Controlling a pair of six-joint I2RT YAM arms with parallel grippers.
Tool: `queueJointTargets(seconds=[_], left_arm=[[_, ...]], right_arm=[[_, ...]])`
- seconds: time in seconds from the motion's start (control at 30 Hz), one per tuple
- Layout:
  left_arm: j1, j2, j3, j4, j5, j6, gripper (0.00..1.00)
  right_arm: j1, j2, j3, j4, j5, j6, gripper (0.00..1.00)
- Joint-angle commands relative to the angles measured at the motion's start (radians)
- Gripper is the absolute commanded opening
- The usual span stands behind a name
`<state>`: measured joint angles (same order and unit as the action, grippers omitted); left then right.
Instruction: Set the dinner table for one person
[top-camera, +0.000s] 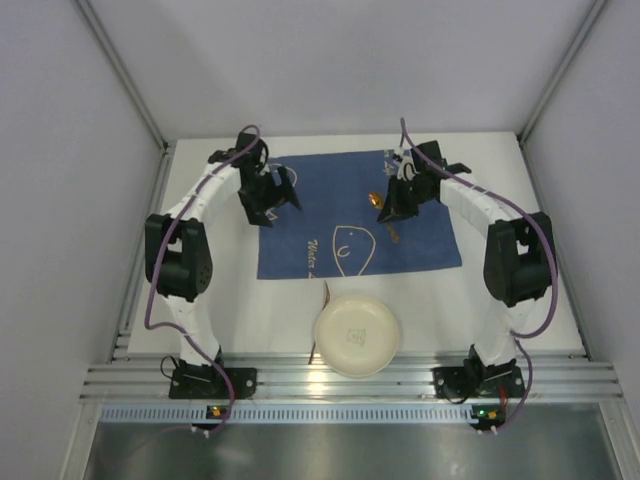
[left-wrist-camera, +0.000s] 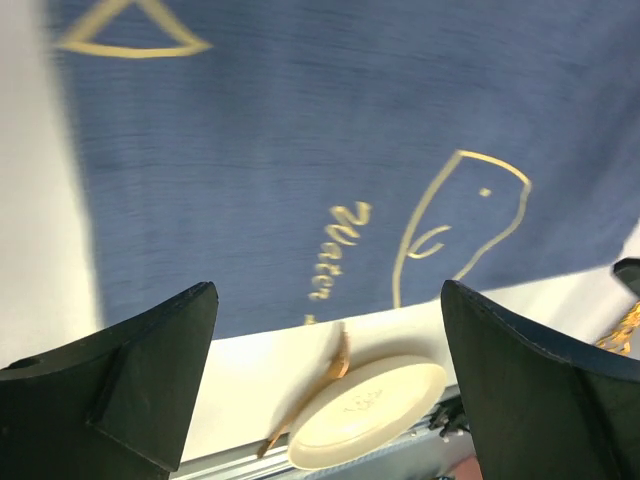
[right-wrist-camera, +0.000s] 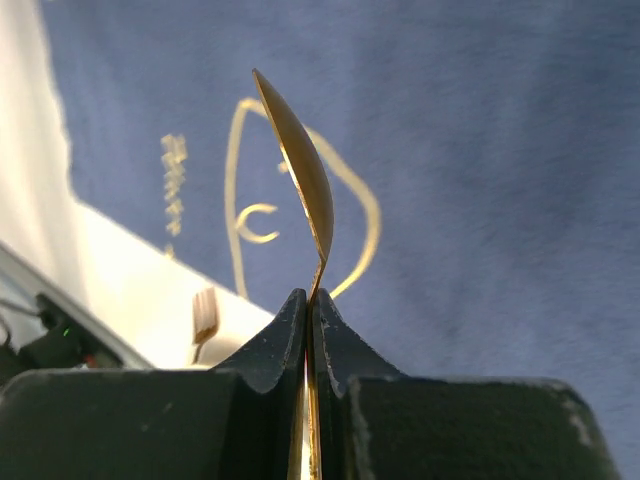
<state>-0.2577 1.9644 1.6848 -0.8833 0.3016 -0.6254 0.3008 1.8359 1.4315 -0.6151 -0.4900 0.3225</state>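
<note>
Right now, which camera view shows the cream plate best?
Top external: the cream plate shows whole and round, seen from above. Left wrist catches it at a shallow slant near the frame's bottom. Right wrist misses it.

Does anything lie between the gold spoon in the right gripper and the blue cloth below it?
Nothing visible does. Below the right gripper and its gold metal spoon, the blue cloth is bare but for its printed fish outline. The round cream plate lies off the cloth, on the white table.

One blue cloth (top-camera: 330, 195), one cream plate (top-camera: 357, 335), one gold spoon (right-wrist-camera: 300, 180), one fork (right-wrist-camera: 205, 315)
</note>
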Motion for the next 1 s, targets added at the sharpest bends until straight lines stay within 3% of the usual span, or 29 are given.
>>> queueJointTargets(seconds=[0.0,0.27,0.43,0.47,0.5,0.6,0.97], left_arm=[[0.034,-0.119,-0.051,-0.035,-0.035,0.072,0.98],[0.035,-0.249,-0.284,0.033,-0.019,0.050,0.98],[0.035,-0.291,-0.332,0.032,-0.045,0.056,0.98],[0.035,-0.295,-0.332,0.026,-0.050,0.064,0.98],[0.035,-0.294,-0.327,0.020,-0.055,0.067,0.98],[0.037,-0.291,-0.315,0.010,-0.070,0.072,0.98],[0.018,-0.271,-0.293,-0.020,-0.087,0.136,0.98]], right_arm=[[-0.044,0.074,0.096,-0.031,0.066,-0.056,0.00],[-0.097,0.213,0.210,-0.041,0.119,-0.017,0.00],[-0.114,0.238,0.216,-0.044,0.189,0.009,0.00],[-0.117,0.243,0.214,-0.049,0.191,0.015,0.05],[-0.120,0.241,0.207,-0.051,0.191,0.024,0.24],[-0.120,0.229,0.175,-0.051,0.202,0.029,0.46],[-0.120,0.149,0.121,-0.083,0.235,0.026,0.44]])
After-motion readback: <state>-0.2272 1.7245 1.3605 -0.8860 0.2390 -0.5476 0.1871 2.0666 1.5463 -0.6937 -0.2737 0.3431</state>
